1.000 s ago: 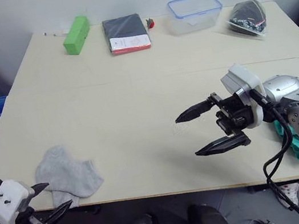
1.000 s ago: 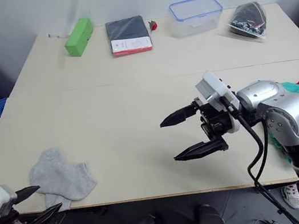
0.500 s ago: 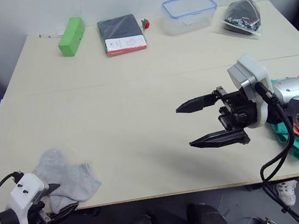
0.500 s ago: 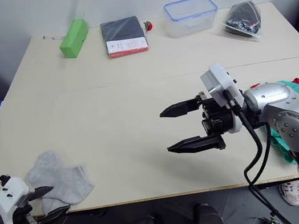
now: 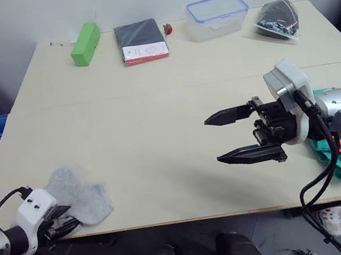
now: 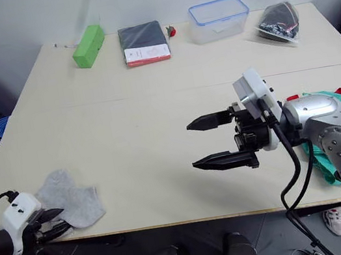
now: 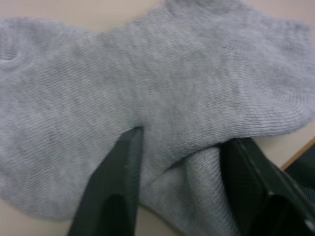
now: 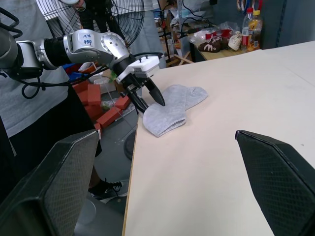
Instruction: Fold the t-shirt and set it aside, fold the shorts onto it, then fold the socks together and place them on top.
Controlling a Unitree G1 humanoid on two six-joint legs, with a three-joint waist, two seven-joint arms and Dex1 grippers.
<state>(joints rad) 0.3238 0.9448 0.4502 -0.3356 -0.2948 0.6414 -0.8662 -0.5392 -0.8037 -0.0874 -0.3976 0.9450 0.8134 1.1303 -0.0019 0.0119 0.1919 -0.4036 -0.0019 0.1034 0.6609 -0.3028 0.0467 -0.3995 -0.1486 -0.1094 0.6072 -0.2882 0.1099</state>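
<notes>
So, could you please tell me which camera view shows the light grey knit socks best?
The left wrist view: the light grey knit socks fill it, with the left gripper closing around a fold. The eye views show them small at the beige table's near left edge; the right wrist view shows them far off.

Green block [image 5: 85, 42], dark book [image 5: 140, 39], clear tub [image 5: 218, 16] (blue-rimmed) line the table's [image 5: 155, 117] far edge.
</notes>
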